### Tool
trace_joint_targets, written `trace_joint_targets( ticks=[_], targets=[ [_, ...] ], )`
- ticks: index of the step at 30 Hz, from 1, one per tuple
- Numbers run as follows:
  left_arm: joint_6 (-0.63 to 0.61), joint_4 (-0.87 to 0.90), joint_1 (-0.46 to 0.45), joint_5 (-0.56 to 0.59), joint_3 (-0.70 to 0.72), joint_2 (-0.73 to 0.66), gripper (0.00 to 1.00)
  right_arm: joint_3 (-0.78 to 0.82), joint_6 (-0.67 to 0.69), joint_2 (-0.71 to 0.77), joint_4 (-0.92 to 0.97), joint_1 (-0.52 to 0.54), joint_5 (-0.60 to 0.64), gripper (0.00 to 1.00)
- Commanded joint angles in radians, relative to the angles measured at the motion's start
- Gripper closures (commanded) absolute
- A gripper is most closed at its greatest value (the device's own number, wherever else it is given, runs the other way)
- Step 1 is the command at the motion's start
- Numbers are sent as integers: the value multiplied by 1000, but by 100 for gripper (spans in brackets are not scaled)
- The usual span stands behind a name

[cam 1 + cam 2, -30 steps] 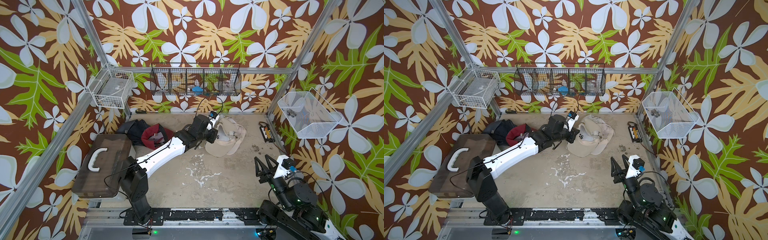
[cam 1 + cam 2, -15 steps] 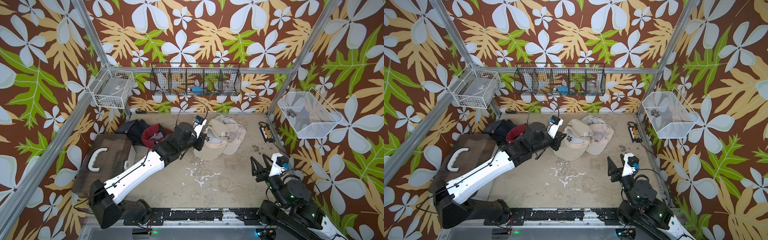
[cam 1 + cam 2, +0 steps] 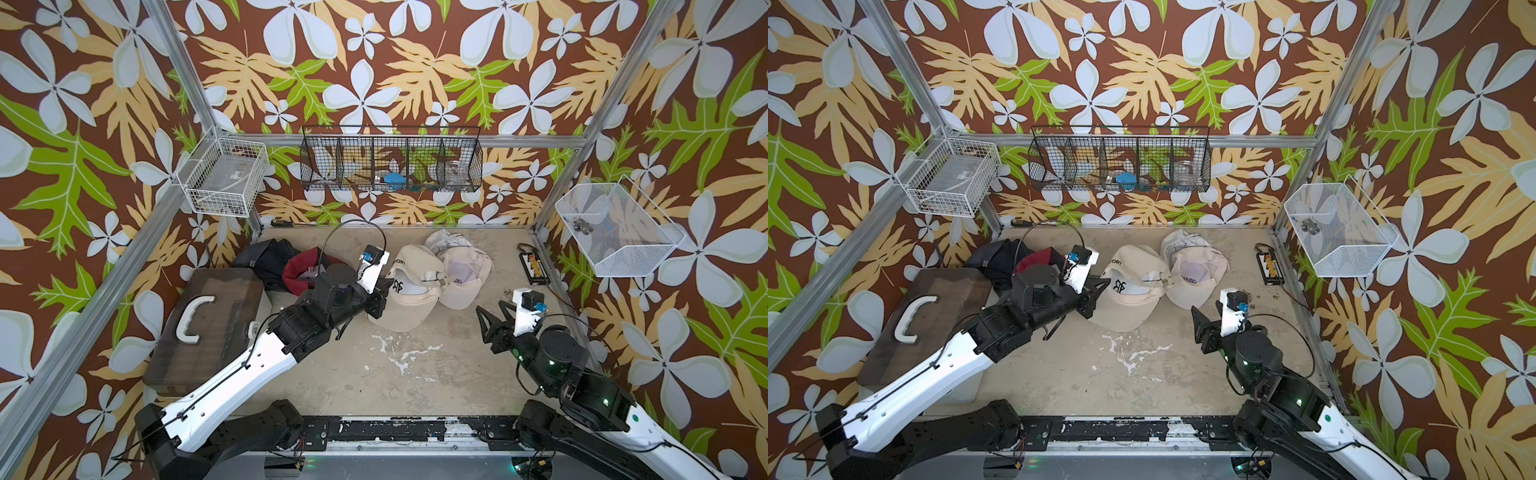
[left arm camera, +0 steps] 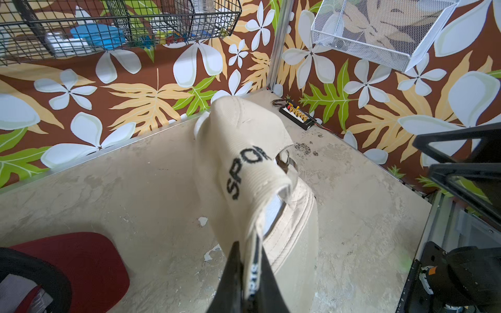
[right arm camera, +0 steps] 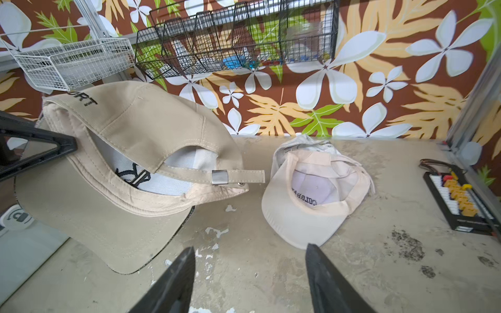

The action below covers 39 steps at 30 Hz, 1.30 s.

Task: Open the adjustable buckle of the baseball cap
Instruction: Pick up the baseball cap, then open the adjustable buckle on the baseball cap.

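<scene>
Left gripper (image 4: pixel 250 261) clamped tight on the side edge of the tan baseball cap (image 5: pixel 130 130), pinching fabric and sweatband together; fingertips half swallowed by cloth in both top views, so no clean look at the contact there; cap held up toward the back of the worktop (image 3: pixel 415 374), crown tilted, brim hanging low; brim tip touching the surface or just hovering, honestly can't tell; metal buckle (image 5: pixel 219 177) clear only from the right wrist view, strap threaded through it, tail poking out past; from the left wrist view just a sliver of metal peeking round the crown, side lettering cut off at "SPOR" by the fold; right gripper (image 5: pixel 249 250) spread wide, holding nothing, well apart from the buckle, finger bases cropped by the frame; pale cap (image 5: pixel 298 216) lying upside down just beside the tan one, inside print half hidden; crumpled whitish cap (image 3: pixel 451 241) behind it, hard to make out; red cap (image 3: pixel 297 266) and black cap (image 3: pixel 266 255) partly blocked by the left arm (image 3: pixel 257 357).
</scene>
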<state>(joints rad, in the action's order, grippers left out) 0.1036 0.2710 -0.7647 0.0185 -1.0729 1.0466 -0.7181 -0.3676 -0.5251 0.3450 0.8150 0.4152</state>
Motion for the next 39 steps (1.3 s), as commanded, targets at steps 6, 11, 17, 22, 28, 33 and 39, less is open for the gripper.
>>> trace_joint_targets(
  ticks=[6,11,17,22,28,33,39],
  targets=[
    [25,-5,-1,-4,31,-67,100,-2,-103,-167,-122,-465,-628,33],
    [36,2,-1,-17,48,-102,100,118,-240,-242,-342,-759,-1098,32],
    [50,7,-1,-34,66,-127,100,221,-411,-273,-600,-769,-1251,32],
    [63,7,-1,-54,85,-143,100,263,-534,-303,-783,-767,-1311,31],
    [88,2,-1,-82,99,-160,100,252,-557,-335,-820,-766,-1321,32],
    [105,-3,-1,-106,103,-165,100,251,-552,-356,-818,-766,-1320,33],
    [111,-4,-1,-117,100,-169,100,260,-541,-379,-821,-759,-1311,33]
  ],
)
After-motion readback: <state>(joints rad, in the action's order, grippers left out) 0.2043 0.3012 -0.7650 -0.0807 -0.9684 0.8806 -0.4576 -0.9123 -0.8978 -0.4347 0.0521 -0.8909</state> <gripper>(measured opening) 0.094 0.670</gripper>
